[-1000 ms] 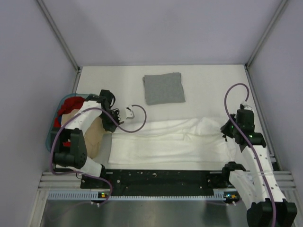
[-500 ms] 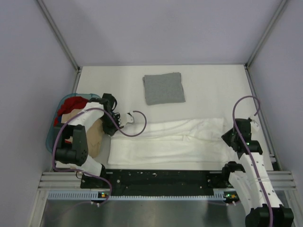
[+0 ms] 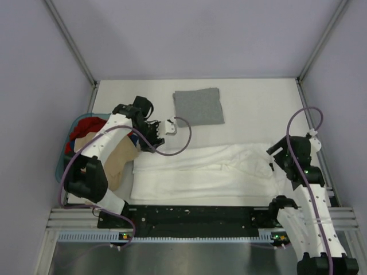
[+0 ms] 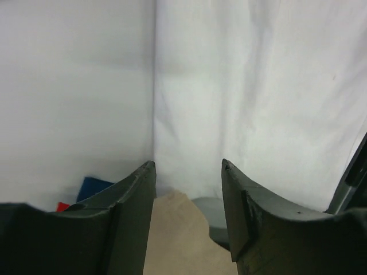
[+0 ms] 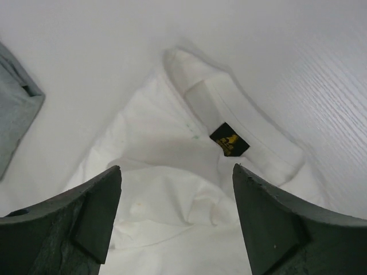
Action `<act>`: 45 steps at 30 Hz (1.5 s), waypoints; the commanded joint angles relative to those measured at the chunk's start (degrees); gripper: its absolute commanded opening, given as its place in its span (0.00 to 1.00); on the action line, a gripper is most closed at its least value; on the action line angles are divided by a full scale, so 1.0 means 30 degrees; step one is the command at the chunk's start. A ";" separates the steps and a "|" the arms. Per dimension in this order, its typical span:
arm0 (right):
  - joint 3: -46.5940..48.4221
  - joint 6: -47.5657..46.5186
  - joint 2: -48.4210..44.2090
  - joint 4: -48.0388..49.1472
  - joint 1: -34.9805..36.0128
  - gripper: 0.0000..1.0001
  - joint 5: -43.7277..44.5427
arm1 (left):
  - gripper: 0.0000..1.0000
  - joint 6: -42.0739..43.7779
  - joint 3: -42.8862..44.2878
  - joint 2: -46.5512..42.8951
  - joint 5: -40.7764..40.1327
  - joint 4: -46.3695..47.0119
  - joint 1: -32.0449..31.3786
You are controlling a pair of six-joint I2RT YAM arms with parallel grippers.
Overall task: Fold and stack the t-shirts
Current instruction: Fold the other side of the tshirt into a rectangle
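Observation:
The white t-shirt (image 3: 200,172) lies as a long folded band across the near half of the table. Its collar, with a black and yellow label (image 5: 229,140), shows under my right gripper (image 5: 176,167), which hangs open above the cloth holding nothing. In the top view the right gripper (image 3: 275,156) is over the shirt's right end. My left gripper (image 3: 149,140) is open and empty above the shirt's far left corner; in its wrist view the left gripper (image 4: 188,163) looks at white cloth (image 4: 258,103). The grey t-shirt (image 3: 198,107) rests folded square at the back.
A teal basket (image 3: 59,166) at the left table edge holds red cloth (image 3: 86,127) and tan cloth (image 3: 117,163), which spills toward the white shirt's left end. Cage posts and grey walls close in the table's sides.
Both grippers have opened and let go of the white t-shirt. The left gripper has risen and moved back toward the grey tee. The right gripper is still over the collar end.

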 commanded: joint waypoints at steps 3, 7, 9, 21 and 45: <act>0.1913 -0.4059 0.3246 0.3420 -0.0086 0.65 -0.4594 | 0.52 -0.5205 0.3713 0.0611 0.4062 0.2218 -0.4258; 0.4135 -0.6612 0.7810 0.4721 0.0059 0.61 -0.7802 | 0.55 -0.6613 0.4656 0.1317 0.6527 0.3155 -0.5229; 0.5104 -0.6968 0.9894 0.4282 0.0089 0.52 -0.7745 | 0.55 -0.7083 0.4219 0.1201 0.6210 0.4179 -0.5289; 0.3239 -0.5978 1.1522 0.2641 0.5619 0.13 -1.1349 | 0.56 -0.7993 0.2018 0.0877 0.3835 0.6292 -0.5290; 0.1714 -0.1053 0.1354 -0.4391 0.2738 0.51 -0.5989 | 0.63 -0.7264 0.4363 0.2870 0.4538 0.7171 -1.1728</act>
